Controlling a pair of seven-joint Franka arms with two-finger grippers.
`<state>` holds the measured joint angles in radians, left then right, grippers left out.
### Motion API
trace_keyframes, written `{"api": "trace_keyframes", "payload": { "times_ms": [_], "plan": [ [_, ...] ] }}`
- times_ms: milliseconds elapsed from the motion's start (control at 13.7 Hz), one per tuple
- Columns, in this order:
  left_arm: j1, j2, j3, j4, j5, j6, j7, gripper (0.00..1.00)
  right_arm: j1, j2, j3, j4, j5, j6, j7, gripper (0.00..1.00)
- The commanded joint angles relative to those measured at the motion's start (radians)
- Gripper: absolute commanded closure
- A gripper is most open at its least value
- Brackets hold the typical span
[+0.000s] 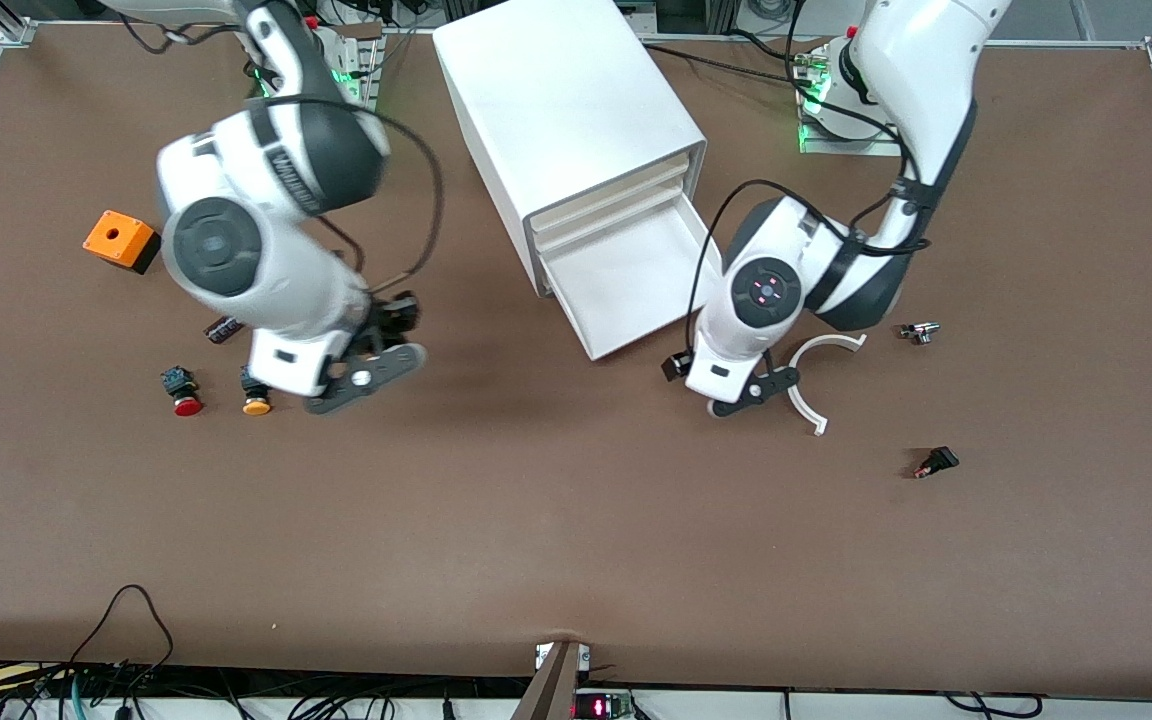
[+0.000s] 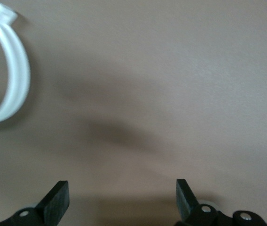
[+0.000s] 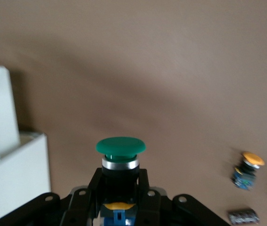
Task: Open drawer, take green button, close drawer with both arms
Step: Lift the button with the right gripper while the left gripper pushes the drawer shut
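Observation:
The white cabinet (image 1: 566, 110) stands near the arms' bases, its lowest drawer (image 1: 626, 285) pulled out with a bare floor showing. My right gripper (image 3: 119, 183) is shut on the black body of the green-capped button (image 3: 120, 147), cap pointing away from the hand. In the front view this right gripper (image 1: 394, 320) hangs over the table between the cabinet and the loose buttons. Low over bare table by the drawer's front corner is my left gripper (image 1: 708, 388). The left wrist view shows the left gripper (image 2: 121, 200) open and holding nothing.
A red button (image 1: 184, 392) and a yellow-orange button (image 1: 256, 396) lie toward the right arm's end, with a small dark cylinder (image 1: 223, 328) and an orange box (image 1: 119, 240). A white curved piece (image 1: 849, 343) lies beside the left gripper. Two small parts (image 1: 921, 332) (image 1: 936, 462) lie toward the left arm's end.

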<state>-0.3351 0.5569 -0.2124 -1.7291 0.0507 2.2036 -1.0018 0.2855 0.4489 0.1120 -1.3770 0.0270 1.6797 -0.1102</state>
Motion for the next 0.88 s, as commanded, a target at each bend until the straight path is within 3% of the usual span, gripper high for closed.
{"api": "trace_keyframes", "payload": {
  "times_ms": [0,438,803],
  "plan": [
    [-0.024,-0.048,0.005,-0.139,0.035,0.148,-0.047,0.00,-0.017,-0.154,-0.066,-0.248,0.019,0.055,-0.121,0.95],
    [-0.058,-0.051,-0.037,-0.155,0.029,0.076,-0.146,0.00,-0.017,-0.396,-0.244,-0.793,0.017,0.394,-0.357,0.95],
    [0.020,-0.052,-0.183,-0.156,-0.021,0.008,-0.146,0.00,-0.017,-0.411,-0.374,-1.031,0.017,0.622,-0.503,0.93]
  ]
}}
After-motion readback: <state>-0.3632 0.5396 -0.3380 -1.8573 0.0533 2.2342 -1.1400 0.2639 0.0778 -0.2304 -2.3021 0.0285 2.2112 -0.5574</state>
